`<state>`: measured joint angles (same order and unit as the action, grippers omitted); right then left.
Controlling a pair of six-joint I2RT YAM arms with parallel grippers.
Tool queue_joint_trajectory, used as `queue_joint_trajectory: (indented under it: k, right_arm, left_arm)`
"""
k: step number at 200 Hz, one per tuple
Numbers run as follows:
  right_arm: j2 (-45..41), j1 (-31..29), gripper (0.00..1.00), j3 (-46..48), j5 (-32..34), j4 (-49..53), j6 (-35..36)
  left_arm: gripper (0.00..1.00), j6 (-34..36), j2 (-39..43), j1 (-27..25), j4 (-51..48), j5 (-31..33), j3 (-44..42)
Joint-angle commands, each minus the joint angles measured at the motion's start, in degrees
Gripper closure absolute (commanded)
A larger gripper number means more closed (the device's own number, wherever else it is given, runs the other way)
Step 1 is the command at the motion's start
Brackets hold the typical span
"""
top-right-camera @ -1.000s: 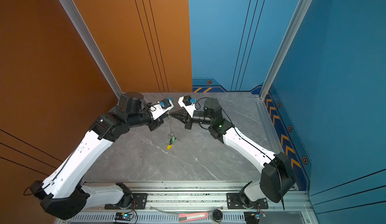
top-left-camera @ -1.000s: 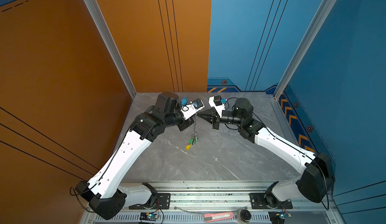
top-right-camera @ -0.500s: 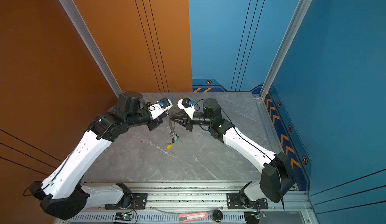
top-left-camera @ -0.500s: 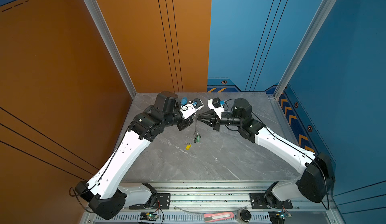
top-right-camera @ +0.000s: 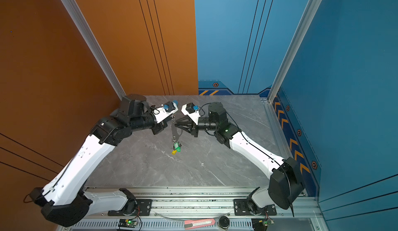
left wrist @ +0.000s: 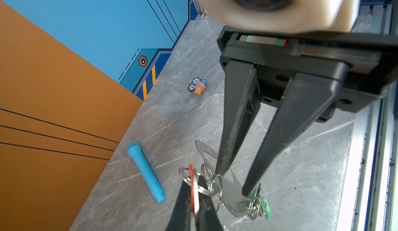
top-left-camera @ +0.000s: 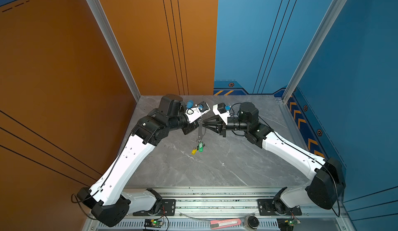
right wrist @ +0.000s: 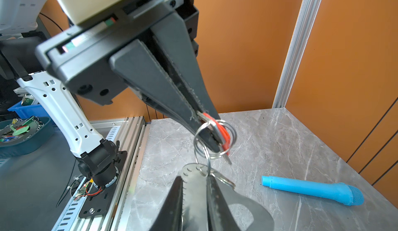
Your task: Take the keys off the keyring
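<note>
We see the left tool [right wrist: 212,138] clamped tight on the red-tagged key [right wrist: 225,136], with silver split rings [right wrist: 201,137] looped around its fingertips. From those rings the keyring [top-left-camera: 200,132], a flat grey plate, hangs over the far middle of the surface [top-left-camera: 215,167], between the two arms. The right tool [left wrist: 233,181] stands narrowly parted, one finger on each side of the plate; we cannot tell whether either finger touches it. At the plate's lower end dangles the green-tagged key [top-left-camera: 200,147]; the yellow-tagged key [top-left-camera: 194,152] lies on the table. We can read no writing on any tag. A light-blue tube [left wrist: 144,171] lies on the far side of the surface, left of the middle. Also near the back wall sit dark round discs [left wrist: 193,84], printed 10 and 100.
</note>
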<state>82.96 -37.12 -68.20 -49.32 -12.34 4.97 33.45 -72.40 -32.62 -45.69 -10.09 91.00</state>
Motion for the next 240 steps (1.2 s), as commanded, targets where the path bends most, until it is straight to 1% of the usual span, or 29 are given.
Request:
queue_joint_trajectory:
  k: [1, 39, 70, 109, 139, 155, 182, 184, 188, 240]
  right_arm:
    - [-2.4, -0.5, 0.77, -0.7, -1.1, 0.8, 1.3]
    - [-3.3, -0.6, 0.75, -0.5, -0.8, 0.9, 1.4]
    - [-3.9, -0.4, 0.75, -0.1, 0.1, 1.8, 2.6]
    - [-5.2, 0.4, 0.66, 0.2, 2.4, 4.5, 5.4]
    - [-6.3, 0.5, 0.64, -0.1, 3.6, 6.2, 7.3]
    - [-6.7, 0.5, 0.63, -0.1, 3.7, 6.6, 7.9]
    - [-7.0, 0.4, 0.64, -0.4, 2.9, 6.9, 7.8]
    - [-7.0, 0.3, 0.64, -0.4, 2.9, 6.9, 7.8]
    - [-7.1, 0.3, 0.64, -0.4, 2.7, 6.8, 7.8]
    - [-8.6, -0.6, 0.64, 1.1, 4.4, 6.6, 9.3]
  left_arm:
    - [1.0, 1.2, 1.2, 0.4, 1.1, -2.4, 2.0]
    - [1.0, 2.8, 1.4, 0.4, 1.1, -3.6, 1.8]
    - [1.0, 6.7, 1.8, 0.4, 1.2, -5.8, 1.2]
    - [1.0, 16.8, 3.0, 0.5, 1.2, -8.9, 0.2]
    - [1.0, 21.6, 2.8, 1.3, 1.6, -11.4, 0.5]
    - [1.0, 23.1, 2.3, 1.7, 2.4, -13.3, 1.0]
    - [1.0, 23.2, 0.9, 2.0, 2.4, -14.6, 3.0]
    - [1.0, 24.7, 0.8, 2.0, 2.4, -14.7, 3.1]
    - [1.0, 25.3, 0.6, 2.1, 2.4, -14.9, 3.2]
    - [1.0, 25.5, -0.1, 2.4, 4.4, -16.0, 3.7]
